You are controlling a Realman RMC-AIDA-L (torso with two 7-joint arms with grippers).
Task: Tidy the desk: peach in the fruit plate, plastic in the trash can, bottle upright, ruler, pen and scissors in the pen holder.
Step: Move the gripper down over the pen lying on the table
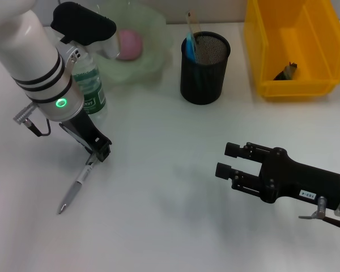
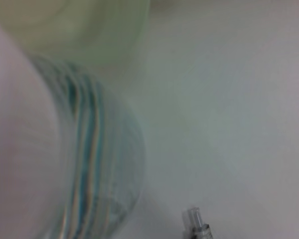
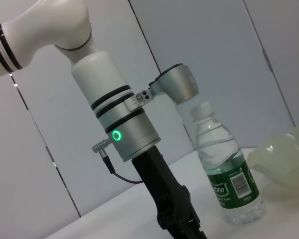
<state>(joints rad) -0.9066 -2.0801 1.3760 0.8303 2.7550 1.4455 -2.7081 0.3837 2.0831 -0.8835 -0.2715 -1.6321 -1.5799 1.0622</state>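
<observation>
Near the desk's left edge, the left end effector (image 1: 97, 152) is part open around the upper end of the pen (image 1: 75, 190), the one item not yet put away; its long axis slants, tip toward the front-left corner. Behind, the bottle (image 1: 90, 90) stands upright, the peach (image 1: 130, 44) sits in the fruit plate (image 1: 153, 62). The pen holder (image 1: 204, 68) already holds items. The right end effector (image 1: 229, 160) hovers front-right, jaws wide, empty.

1. You have a plain white desk (image 1: 175, 187) filling the head view, evenly lit with soft shadows.
2. Behind it you see a pale grey panelled wall (image 3: 199, 45), split by thin dark slanted seams.
</observation>
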